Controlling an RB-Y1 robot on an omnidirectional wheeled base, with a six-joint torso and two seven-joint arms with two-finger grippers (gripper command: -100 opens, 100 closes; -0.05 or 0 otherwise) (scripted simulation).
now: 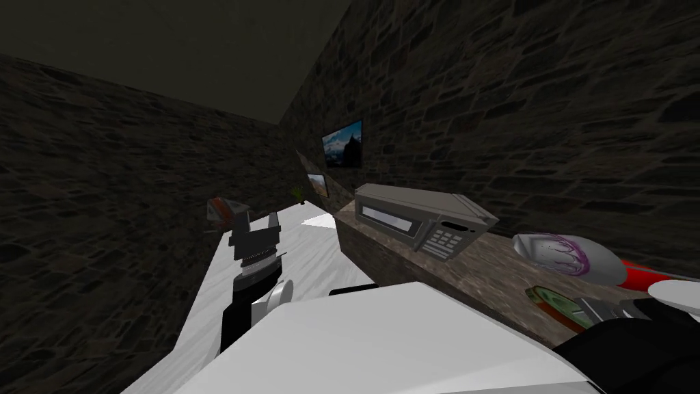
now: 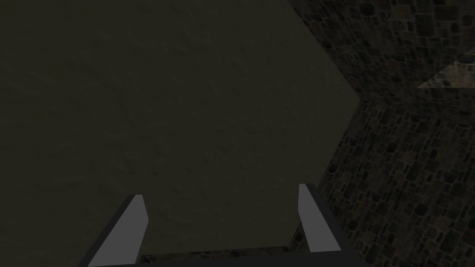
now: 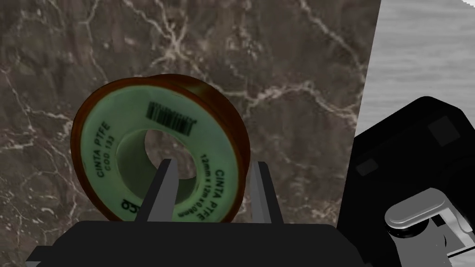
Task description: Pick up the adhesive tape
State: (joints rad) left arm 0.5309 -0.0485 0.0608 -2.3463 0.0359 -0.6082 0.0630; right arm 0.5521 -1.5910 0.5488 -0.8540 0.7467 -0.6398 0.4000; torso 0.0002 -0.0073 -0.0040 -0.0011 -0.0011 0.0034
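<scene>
The adhesive tape [image 3: 157, 153] is a roll with a pale green printed face and a brown rim, lying on a dark marbled counter [image 3: 287, 55]. My right gripper [image 3: 213, 162] is shut on its ring wall: one finger [image 3: 162, 190] stands in the centre hole, the other [image 3: 262, 190] presses the outer rim. In the head view the tape [image 1: 557, 303] lies at the counter's near right end, with the right gripper [image 1: 600, 311] on it. My left gripper [image 1: 256, 224] is raised over the white table, and in its wrist view the left gripper [image 2: 220, 192] is open and empty.
A grey microwave [image 1: 424, 217] stands further along the counter [image 1: 478, 270]. A white object with purple markings [image 1: 571, 256] and a red one [image 1: 646, 273] lie behind the tape. The white table [image 1: 314, 256] runs along the counter's left side. Dark stone walls close in.
</scene>
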